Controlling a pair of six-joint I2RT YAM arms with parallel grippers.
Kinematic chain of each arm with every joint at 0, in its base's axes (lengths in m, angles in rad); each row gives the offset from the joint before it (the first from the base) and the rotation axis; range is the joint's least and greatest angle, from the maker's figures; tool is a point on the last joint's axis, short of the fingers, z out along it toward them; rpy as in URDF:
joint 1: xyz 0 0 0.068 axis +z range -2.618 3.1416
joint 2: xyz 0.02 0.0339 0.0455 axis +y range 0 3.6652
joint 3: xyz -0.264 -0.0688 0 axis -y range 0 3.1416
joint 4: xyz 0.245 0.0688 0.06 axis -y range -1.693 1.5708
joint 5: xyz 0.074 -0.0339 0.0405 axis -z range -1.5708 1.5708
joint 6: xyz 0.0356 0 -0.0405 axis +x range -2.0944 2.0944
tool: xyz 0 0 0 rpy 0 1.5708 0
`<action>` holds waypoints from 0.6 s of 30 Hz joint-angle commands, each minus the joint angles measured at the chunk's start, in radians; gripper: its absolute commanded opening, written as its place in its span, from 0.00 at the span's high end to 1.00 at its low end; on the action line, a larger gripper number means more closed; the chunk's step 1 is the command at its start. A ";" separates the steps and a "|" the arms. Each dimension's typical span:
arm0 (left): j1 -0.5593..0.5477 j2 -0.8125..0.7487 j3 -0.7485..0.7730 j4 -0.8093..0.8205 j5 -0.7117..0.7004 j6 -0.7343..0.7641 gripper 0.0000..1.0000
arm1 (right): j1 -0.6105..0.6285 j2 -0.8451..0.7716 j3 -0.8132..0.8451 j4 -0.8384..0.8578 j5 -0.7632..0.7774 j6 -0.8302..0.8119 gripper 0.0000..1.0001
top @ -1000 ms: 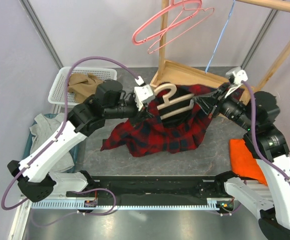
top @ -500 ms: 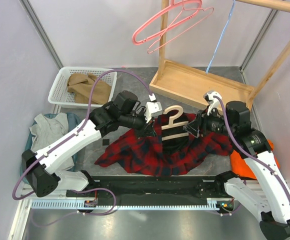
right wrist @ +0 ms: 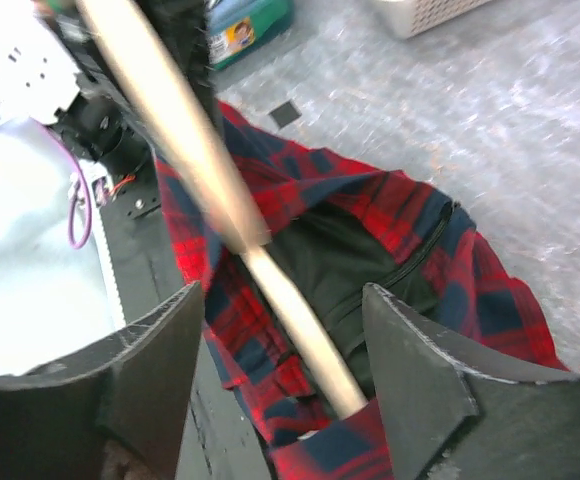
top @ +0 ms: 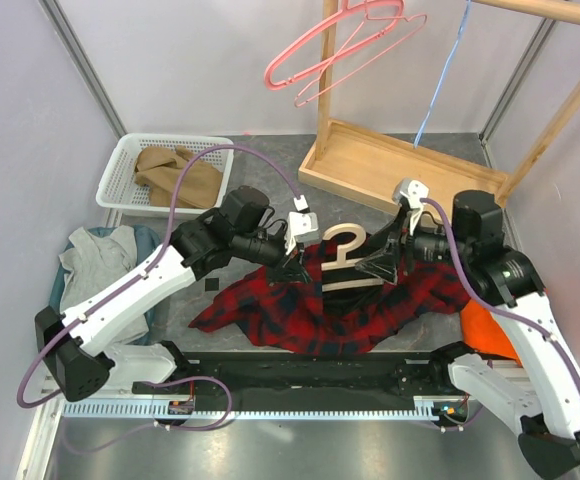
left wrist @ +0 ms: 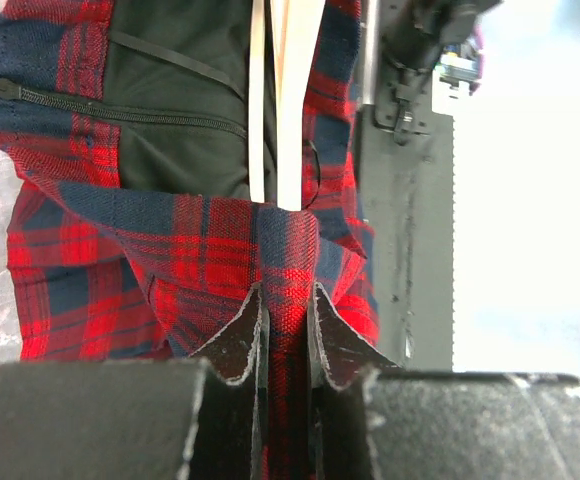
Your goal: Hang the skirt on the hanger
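table (top: 230, 225): grey and mottled, with pale panels on the left, far and right sides.
near edge: a black rail (top: 310, 372) runs across the front, with both arm bases beside it.
red plaid skirt (top: 300, 310): heaped on the table at mid-front, with black lining and a zipper showing. it is partly draped over the wooden hanger.
left fingers (left wrist: 232, 350): clenched on a raised fold of the red plaid skirt, at its left upper edge.
right fingers (right wrist: 160, 350): released and spread wide, one on each side of the wooden hanger's bar. the wrist view shows a gap between them and the bar.
wooden hanger (right wrist: 305, 335): thick and pale, tilted in the plaid cloth between the two arms, with its hook toward the far side.
grey garment (top: 95, 255): crumpled at the left edge, beside the left arm.
orange cloth (top: 485, 315): at the right edge, partly hidden by the right arm.
basket (top: 120, 165): white, in the far left corner.
cloth (top: 180, 175): tan-brown, bunched inside the basket, well apart from both sets of fingers and from the hanger.
wooden rack (top: 370, 160): its tray base stands far right and its posts rise from it.
hanger (top: 292, 50): pink and thin, hanging high above the far side, in front of the rack's upright post.
light-blue hanger (top: 433, 90): hangs to the right of the pink one.
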 commanded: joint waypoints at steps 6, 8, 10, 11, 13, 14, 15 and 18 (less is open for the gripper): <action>-0.006 -0.081 0.045 0.018 0.202 0.087 0.98 | 0.036 0.063 -0.035 0.111 -0.170 -0.060 0.27; -0.006 -0.080 0.051 0.018 0.202 0.088 0.98 | 0.053 0.078 -0.041 0.119 -0.201 -0.063 0.28; -0.006 -0.075 0.054 0.018 0.195 0.087 0.98 | 0.076 0.084 -0.045 0.124 -0.214 -0.060 0.29; -0.006 -0.072 0.057 0.018 0.192 0.088 0.98 | 0.084 0.089 -0.047 0.122 -0.212 -0.060 0.29; -0.006 -0.064 0.060 0.018 0.180 0.087 0.98 | 0.102 0.091 -0.053 0.119 -0.200 -0.060 0.30; -0.006 -0.063 0.065 0.018 0.173 0.085 0.98 | 0.107 0.092 -0.056 0.113 -0.197 -0.060 0.30; -0.006 -0.061 0.069 0.019 0.166 0.084 0.98 | 0.114 0.092 -0.064 0.113 -0.189 -0.058 0.32; -0.006 -0.060 0.077 0.021 0.159 0.087 0.98 | 0.134 0.094 -0.082 0.107 -0.154 -0.052 0.37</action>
